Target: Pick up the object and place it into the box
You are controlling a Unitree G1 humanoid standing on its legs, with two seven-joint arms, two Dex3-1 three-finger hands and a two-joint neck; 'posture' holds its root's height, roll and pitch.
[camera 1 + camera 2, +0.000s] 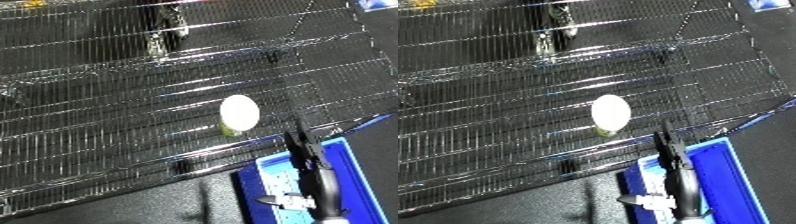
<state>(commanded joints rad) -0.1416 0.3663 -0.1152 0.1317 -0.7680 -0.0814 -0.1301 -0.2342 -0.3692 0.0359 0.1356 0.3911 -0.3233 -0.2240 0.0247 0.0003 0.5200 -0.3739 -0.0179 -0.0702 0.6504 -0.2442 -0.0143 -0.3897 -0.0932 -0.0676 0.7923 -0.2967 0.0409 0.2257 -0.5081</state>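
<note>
Cup (239,114) on wire shelf (107,115), near edge

Right hand (302,147) — black, slim fingers (294,140); silver-white forearm (327,192) w/ small white fitting.

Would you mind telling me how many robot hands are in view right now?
1. The right hand reaches up from the lower right, over the blue bin, just short of the white-lidded container on the wire shelf. The left hand is out of view.

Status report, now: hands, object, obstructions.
Right hand open, fingers straight, beside the white-lidded container, no contact. Left hand not in view. Container upright on wire shelf; blue bin below. Nothing blocking.
</note>
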